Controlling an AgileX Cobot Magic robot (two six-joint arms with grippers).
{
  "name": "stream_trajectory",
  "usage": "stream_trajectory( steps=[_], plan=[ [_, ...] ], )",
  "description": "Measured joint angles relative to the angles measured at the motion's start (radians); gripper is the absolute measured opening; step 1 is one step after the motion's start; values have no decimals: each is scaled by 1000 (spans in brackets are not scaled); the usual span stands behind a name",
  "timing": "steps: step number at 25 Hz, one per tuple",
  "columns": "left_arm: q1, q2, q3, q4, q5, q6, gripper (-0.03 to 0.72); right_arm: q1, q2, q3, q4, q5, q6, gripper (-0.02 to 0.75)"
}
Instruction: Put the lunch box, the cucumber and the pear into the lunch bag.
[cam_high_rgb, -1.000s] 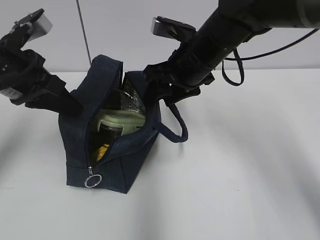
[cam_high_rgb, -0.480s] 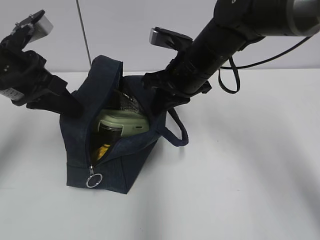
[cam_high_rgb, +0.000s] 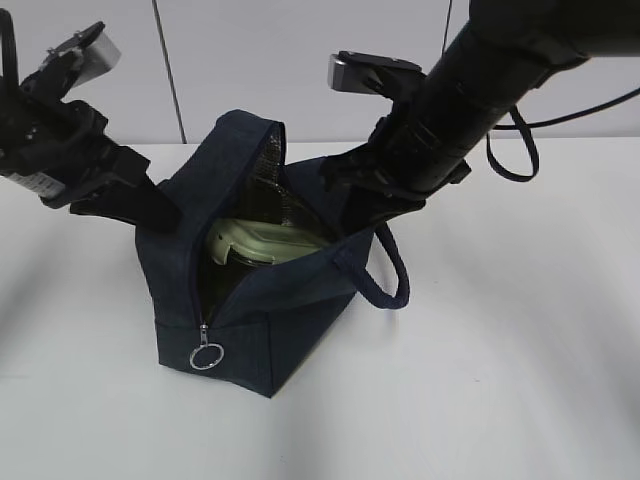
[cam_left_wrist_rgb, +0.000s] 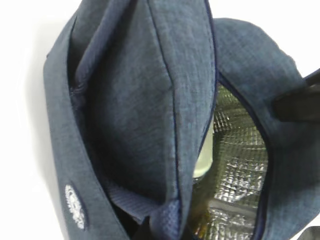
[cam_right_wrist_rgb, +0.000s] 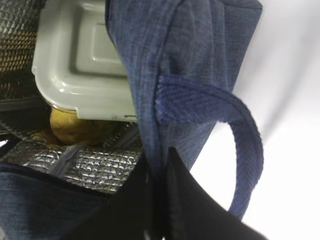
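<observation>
The navy lunch bag (cam_high_rgb: 280, 320) stands open on the white table. The lunch box (cam_high_rgb: 265, 240) with its sage-green lid lies inside it, and shows clearly in the right wrist view (cam_right_wrist_rgb: 80, 55). The yellow pear (cam_right_wrist_rgb: 75, 127) sits under the box against the silver lining. The cucumber is hidden. My left gripper (cam_high_rgb: 165, 215) is shut on the bag's left rim, seen in the left wrist view (cam_left_wrist_rgb: 157, 227). My right gripper (cam_high_rgb: 352, 215) is shut on the bag's right wall (cam_right_wrist_rgb: 170, 45), near the handle; its fingertips meet in the right wrist view (cam_right_wrist_rgb: 159, 175).
The bag's loop handle (cam_high_rgb: 385, 275) hangs off its right side. The metal ring pull (cam_high_rgb: 207, 357) hangs at the front end of the open zipper. A black cable (cam_high_rgb: 510, 150) loops below the right arm. White table surrounds the bag.
Both arms and the bag have shifted to the right. The bag's mouth is pulled wider at the back, and the pear no longer shows in the exterior view.
</observation>
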Motion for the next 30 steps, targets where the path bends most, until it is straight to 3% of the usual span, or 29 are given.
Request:
stream_trajectory(
  steps=[5,7,9,10,13,15,19,26,30],
  plan=[
    [-37,13,-9,-4,-1,-1,11,0,-75,109,0,-62,-33,6],
    [-39,13,-9,-3,-3,-5,19,0,-88,114,13,-74,-61,46],
    [-39,13,-9,-2,-5,-5,47,0,-95,114,40,-90,-88,158],
    [-39,13,-9,-2,-5,-5,72,0,-97,114,47,-97,-95,250],
    [-39,13,-9,-2,-5,-5,190,0,-99,114,59,-119,-106,502],
    [-39,13,-9,-1,-5,-6,284,0,-103,114,61,-131,-106,598],
    [-39,7,-9,3,-9,-7,356,0,-131,114,61,-152,-108,589],
    [-38,-132,-8,55,-102,-7,369,0,-231,125,51,-173,-114,557],
    [-38,-209,-8,78,-166,-7,369,0,-316,219,69,-213,-145,530]
  ],
)
